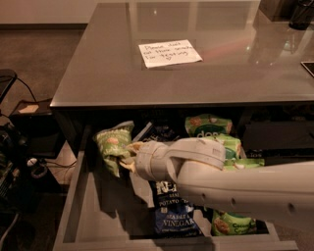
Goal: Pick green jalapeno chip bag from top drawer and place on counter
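The green jalapeno chip bag (113, 144) is a crinkled olive-green bag at the back left of the open top drawer (73, 196), just under the counter's front edge. My gripper (128, 156) is shut on the bag's right side and holds it above the drawer's bottom. My pale arm reaches in from the lower right across the drawer. The glossy grey counter (122, 78) fills the upper part of the view, with a white handwritten note (169, 52) on it.
A dark blue Kettle bag (171, 215) lies in the drawer under my arm. Bright green dang pouches lie at the back (208, 125) and front right (233, 223). A dark object (301, 14) stands at the counter's far right. Cables and gear (19, 157) lie on the floor at left.
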Available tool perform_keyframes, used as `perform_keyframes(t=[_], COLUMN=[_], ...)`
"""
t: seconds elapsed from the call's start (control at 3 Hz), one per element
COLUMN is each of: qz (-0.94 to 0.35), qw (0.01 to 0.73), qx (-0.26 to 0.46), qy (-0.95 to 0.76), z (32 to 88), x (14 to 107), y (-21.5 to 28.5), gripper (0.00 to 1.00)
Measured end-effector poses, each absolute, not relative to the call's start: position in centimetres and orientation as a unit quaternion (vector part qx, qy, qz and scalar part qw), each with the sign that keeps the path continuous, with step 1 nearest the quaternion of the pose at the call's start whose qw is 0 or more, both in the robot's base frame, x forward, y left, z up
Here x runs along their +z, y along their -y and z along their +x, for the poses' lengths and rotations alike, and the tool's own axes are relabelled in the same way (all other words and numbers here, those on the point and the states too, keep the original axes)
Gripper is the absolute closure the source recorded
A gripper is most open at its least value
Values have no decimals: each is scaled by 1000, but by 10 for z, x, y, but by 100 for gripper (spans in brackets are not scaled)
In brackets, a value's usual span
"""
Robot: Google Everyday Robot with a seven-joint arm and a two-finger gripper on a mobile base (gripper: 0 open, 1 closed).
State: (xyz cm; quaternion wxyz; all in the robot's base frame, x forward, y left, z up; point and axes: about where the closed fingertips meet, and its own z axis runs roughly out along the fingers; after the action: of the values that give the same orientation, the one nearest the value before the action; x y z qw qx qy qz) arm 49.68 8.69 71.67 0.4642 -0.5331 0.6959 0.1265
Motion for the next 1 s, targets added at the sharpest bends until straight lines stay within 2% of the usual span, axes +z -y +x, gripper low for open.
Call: perform_keyframes(t=[0.33, 1.0], qz=[-550, -572], qw=[458, 476], qx=[118, 74], qy=[-688, -664], z=[480, 482], x=[724, 756], y=[-75, -31], gripper=[100, 100])
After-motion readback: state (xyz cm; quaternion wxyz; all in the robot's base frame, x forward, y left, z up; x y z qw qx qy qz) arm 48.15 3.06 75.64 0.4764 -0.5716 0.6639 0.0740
